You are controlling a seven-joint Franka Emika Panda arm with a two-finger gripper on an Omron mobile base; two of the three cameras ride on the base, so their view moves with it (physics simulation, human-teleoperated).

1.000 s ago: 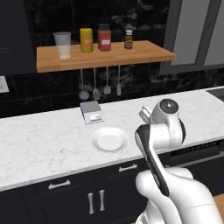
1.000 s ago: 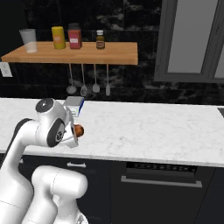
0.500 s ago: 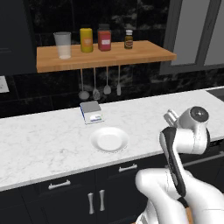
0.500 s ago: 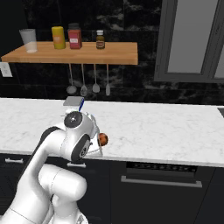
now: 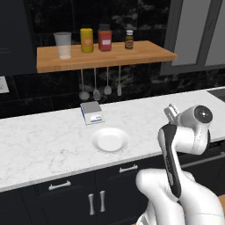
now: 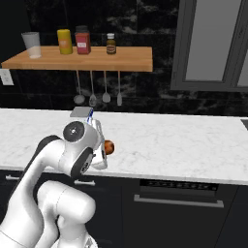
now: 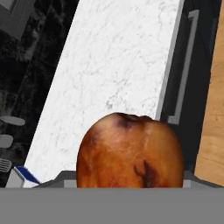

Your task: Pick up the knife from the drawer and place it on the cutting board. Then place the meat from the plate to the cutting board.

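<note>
Closest to the hand camera, the meat (image 7: 129, 151) sits clamped in the gripper (image 6: 107, 148), carried above the front edge of the table (image 6: 184, 145). It looks rounded, glossy reddish-brown with darker patches. Behind, the plate (image 5: 110, 140) lies bare on the table, so the lift from it appears done. Placing the meat on the cutting board remains; neither board nor knife can be confirmed. Farther back, a shelf (image 5: 105, 56) carries jars.
</note>
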